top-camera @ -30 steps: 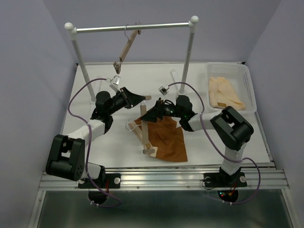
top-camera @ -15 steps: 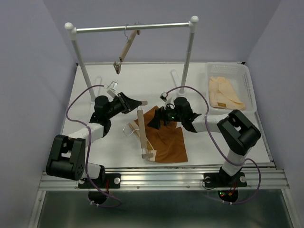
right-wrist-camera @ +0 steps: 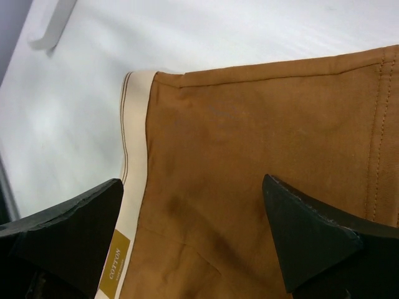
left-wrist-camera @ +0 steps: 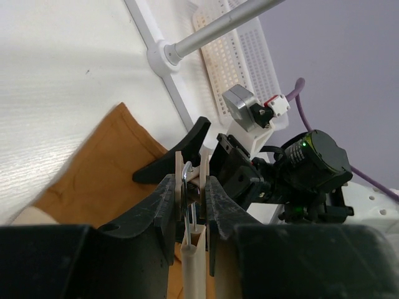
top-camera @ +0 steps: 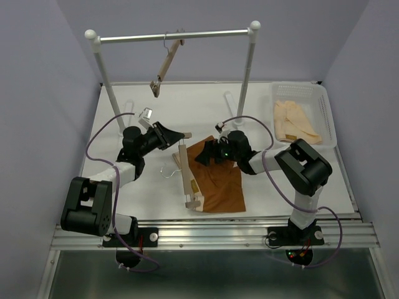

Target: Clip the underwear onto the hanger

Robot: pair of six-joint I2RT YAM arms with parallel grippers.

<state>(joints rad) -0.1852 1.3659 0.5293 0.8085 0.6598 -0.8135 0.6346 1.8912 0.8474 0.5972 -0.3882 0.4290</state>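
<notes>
Lowering since a second ago, my right claw point(right-wrist-camera: 193, 218) is hanging spread wide over the underwear point(top-camera: 221, 187), which is lying just right of the hanger point(top-camera: 186, 174). My left claw point(left-wrist-camera: 190, 187) is clenching the hanger's far clip point(left-wrist-camera: 186, 171). I'm judging the waistband point(right-wrist-camera: 134, 137) needs feeding into it next. Only the right wrist view is showing that band's corner clearly.
</notes>
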